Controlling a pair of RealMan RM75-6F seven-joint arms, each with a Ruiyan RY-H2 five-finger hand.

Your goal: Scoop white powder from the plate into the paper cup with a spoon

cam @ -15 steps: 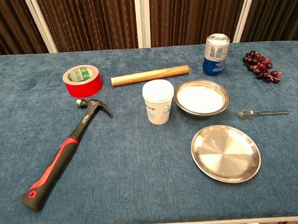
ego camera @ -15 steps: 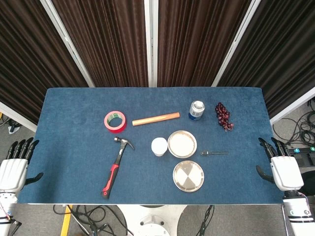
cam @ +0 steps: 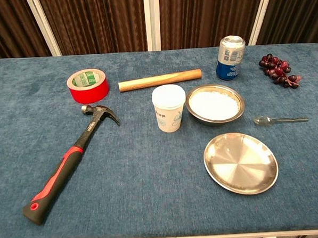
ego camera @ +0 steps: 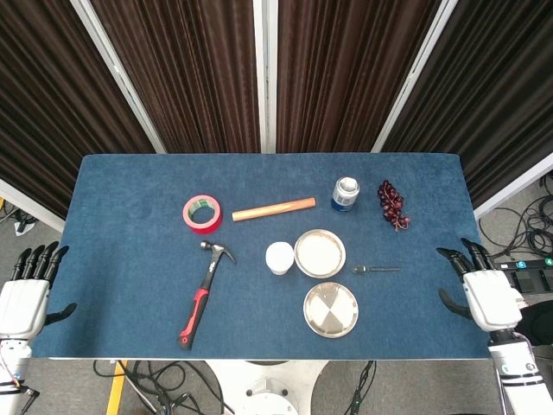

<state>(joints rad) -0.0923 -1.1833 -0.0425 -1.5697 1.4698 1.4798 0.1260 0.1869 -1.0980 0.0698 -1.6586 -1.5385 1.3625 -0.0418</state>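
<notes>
Both hands hang off the table's [ego camera: 121,199] short edges with fingers apart, holding nothing; the right hand [ego camera: 486,292] has edged toward the table's middle, the left hand [ego camera: 26,290] has not moved. Toward the near edge lies one empty metal plate [cam: 240,162]. Behind it sit one spoon [cam: 280,120], one plate of white powder [cam: 215,104] and one paper cup [cam: 168,108] just beside it. A hammer [cam: 70,156] lies near the left. Farther back: tape [cam: 87,85], wooden rod [cam: 160,80], can [cam: 230,57], grapes [cam: 278,70].
</notes>
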